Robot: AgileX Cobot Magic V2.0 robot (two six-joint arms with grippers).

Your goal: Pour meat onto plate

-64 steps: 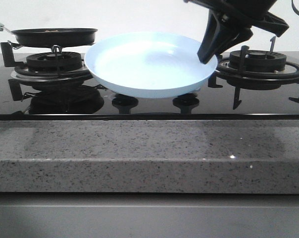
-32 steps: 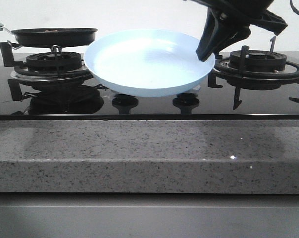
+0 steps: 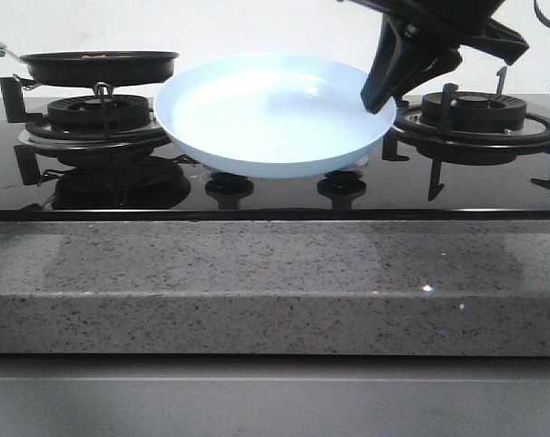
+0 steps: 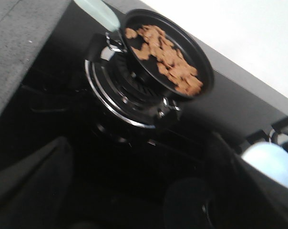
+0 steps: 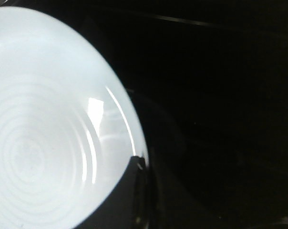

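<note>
The pale light-blue plate hangs tilted just above the black stove top, between the two burners. My right gripper is shut on its right rim; in the right wrist view a dark finger lies over the plate's edge. The meat, a loose pile of reddish-brown chips, lies in the black frying pan on the left burner. My left gripper is open and empty. The pan shows edge-on in the front view. A piece of the plate shows in the left wrist view.
The pan's pale green handle points away from the plate. The left burner grate and right burner grate stand on the glossy stove. Two knobs sit under the plate. A grey granite counter edge runs along the front.
The plate has risen slightly in my right gripper, then held still. The pan has not moved.
</note>
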